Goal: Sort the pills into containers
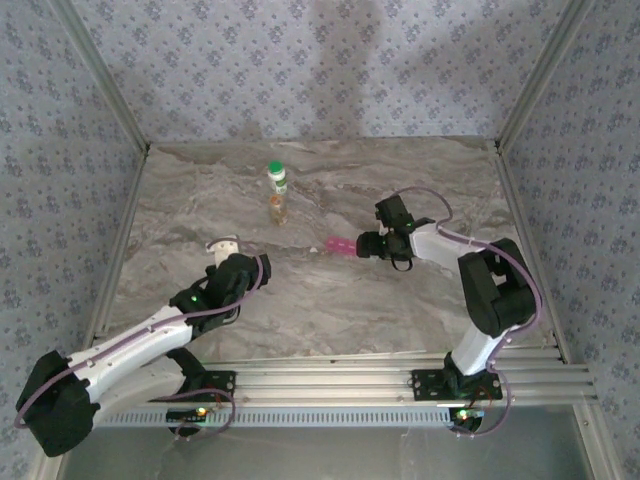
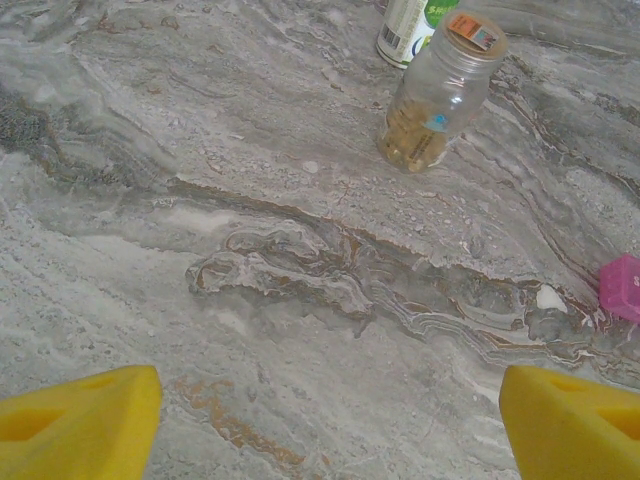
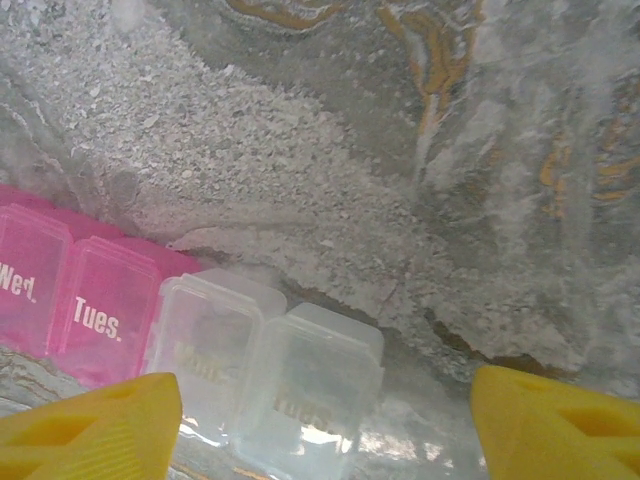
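Observation:
The white bottle with a green cap [image 1: 276,178] stands at the back middle of the table. The small amber-tinted vial [image 1: 277,208] stands just in front of it, with yellowish pills [image 2: 410,145] at its bottom. The pink-and-clear strip pill case [image 1: 340,244] lies flat to the right. My right gripper [image 1: 362,243] is low at the case's right end. In the right wrist view its fingers stand apart around the clear compartments [image 3: 270,370]; the left finger [image 3: 95,430] is close, the right finger [image 3: 555,425] apart. My left gripper [image 1: 225,248] is open over bare marble, with nothing between its fingers.
The marble table [image 1: 330,300] is boxed in by patterned walls at the back and both sides. An aluminium rail [image 1: 350,380] runs along the near edge. From the left wrist, the vial [image 2: 435,95] and bottle [image 2: 410,25] are ahead, and the pink case end [image 2: 622,287] is at right.

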Motion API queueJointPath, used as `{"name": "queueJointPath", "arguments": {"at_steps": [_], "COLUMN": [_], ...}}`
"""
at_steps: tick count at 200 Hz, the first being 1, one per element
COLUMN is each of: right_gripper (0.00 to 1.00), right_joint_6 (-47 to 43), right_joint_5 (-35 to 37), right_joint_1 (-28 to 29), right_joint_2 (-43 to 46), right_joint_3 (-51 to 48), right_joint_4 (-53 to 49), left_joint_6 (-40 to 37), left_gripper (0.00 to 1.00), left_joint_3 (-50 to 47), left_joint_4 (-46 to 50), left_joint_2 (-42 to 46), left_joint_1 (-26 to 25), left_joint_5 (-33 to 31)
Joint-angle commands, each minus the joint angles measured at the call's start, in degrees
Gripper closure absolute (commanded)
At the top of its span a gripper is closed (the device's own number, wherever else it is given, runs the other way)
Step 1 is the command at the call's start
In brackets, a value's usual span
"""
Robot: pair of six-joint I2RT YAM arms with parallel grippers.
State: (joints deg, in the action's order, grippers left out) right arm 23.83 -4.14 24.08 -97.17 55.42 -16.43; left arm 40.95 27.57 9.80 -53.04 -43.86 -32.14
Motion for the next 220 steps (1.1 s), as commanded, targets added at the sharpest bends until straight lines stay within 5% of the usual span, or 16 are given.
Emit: {"name": "queueJointPath", "arguments": {"at_steps": [1, 47, 134, 220], "right_gripper": [0.27, 0.36, 0.36, 0.35], "right_joint_6": [0.08, -6.79, -11.44, -3.46], "right_joint_5": [-3.20, -6.48, -8.79, -8.44], "right_joint_1": [-0.17, -0.68, -3.41, -3.44], "right_joint_2": [-1.80, -7.21, -15.67, -7.44], "right_joint_3": [1.04, 6.32, 21.68, 13.40], "right_joint_4": [1.17, -0.76, -8.84, -3.67], "left_joint_6": [-0.92, -2.57, -4.88, -9.31], "left_gripper": [0.12, 0.12, 0.13, 0.14], "left_joint_3": [0.99, 1.05, 3.83, 9.02], "left_joint_4": [-1.21, -1.04, 0.30, -1.96], "left_joint_2": [-0.05, -0.23, -1.60, -9.14], "left_joint_1": [0.28, 0.37, 0.40, 0.41], "left_joint_5": [0.02, -0.58, -0.34, 3.52]}}
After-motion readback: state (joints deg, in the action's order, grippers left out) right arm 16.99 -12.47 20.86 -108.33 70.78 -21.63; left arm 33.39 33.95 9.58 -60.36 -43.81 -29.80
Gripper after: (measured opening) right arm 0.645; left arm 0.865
